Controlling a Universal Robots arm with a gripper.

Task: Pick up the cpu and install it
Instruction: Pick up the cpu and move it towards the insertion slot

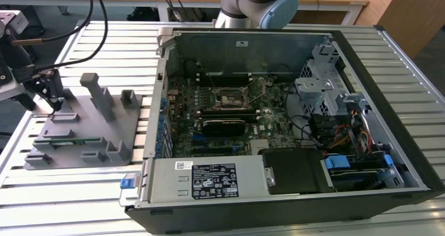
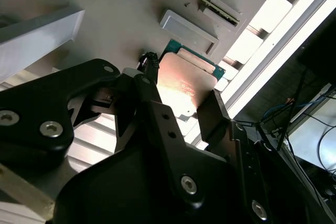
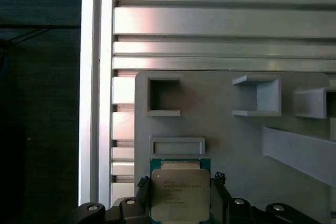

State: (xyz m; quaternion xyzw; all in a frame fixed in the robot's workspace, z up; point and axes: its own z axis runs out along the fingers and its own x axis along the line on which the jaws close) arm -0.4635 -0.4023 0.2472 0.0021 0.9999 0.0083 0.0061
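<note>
At the far edge on the exterior view's left, the gripper (image 1: pixel 47 96) hangs over the back corner of a grey parts fixture (image 1: pixel 83 124) that lies on the slatted aluminium table (image 1: pixel 70 194). In both wrist views the cpu (image 3: pixel 180 196) (image 2: pixel 185 83) sits squarely between the two black fingers (image 3: pixel 143 195), silvery lid up with its green board edge showing around it. One finger presses against each of two opposite sides, so the gripper (image 3: pixel 180 182) (image 2: pixel 181 86) is closed on the chip. The cpu lies just beside a low rectangular rim (image 3: pixel 177 145) of the fixture (image 3: pixel 241 145); whether it has come off the fixture's surface cannot be told.

Nearer the front of the fixture, a thin green memory stick (image 1: pixel 66 140) rests in its slot.

Further to the exterior view's right stands the open computer case (image 1: pixel 393 95), lying on its side, with the arm's pale base (image 1: pixel 257 4) behind it. Inside, the green motherboard (image 1: pixel 208 119) carries the square CPU socket (image 1: pixel 230 97) near its middle, well apart from the gripper and the chip. A silver power supply (image 1: pixel 201 179) fills the case's near corner, and a metal drive cage (image 1: pixel 320 85) with bundled cables (image 1: pixel 341 137) takes up the side at the exterior view's right.
</note>
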